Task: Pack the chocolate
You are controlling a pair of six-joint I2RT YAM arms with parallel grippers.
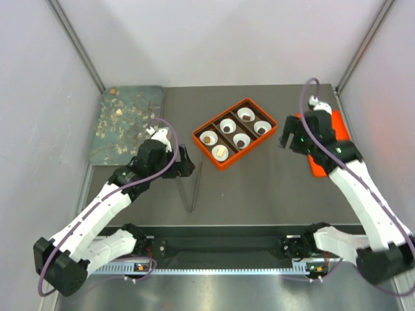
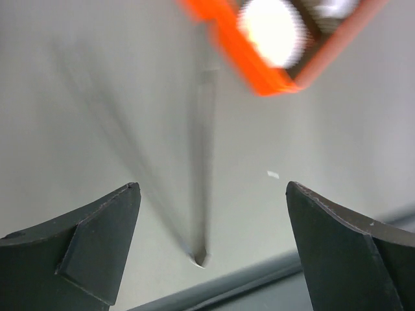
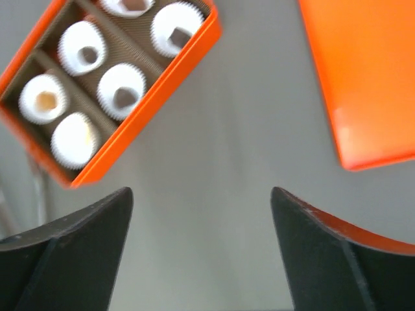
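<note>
The chocolate [image 1: 242, 140] lies as small lumps, one in each of several white paper cups [image 1: 220, 152] inside an orange box [image 1: 200, 134] at mid-table. In the right wrist view a tan lump [image 3: 45, 100], a cream one [image 3: 84, 133] and dark ones [image 3: 123, 97] show in the cups. My left gripper [image 1: 188, 162] hangs open, left of the box and above thin metal tongs [image 1: 194, 184]. In its own view the left gripper [image 2: 213, 194] is empty over the tongs [image 2: 202, 162]. My right gripper [image 1: 285, 139] is open and empty, right of the box, over bare table [image 3: 201, 194].
An orange lid [image 1: 321, 162] lies flat at the right, partly under my right arm, and shows in the right wrist view [image 3: 363, 78]. A speckled blue-green tray [image 1: 123, 123] sits at the back left. Grey walls close in both sides and the back.
</note>
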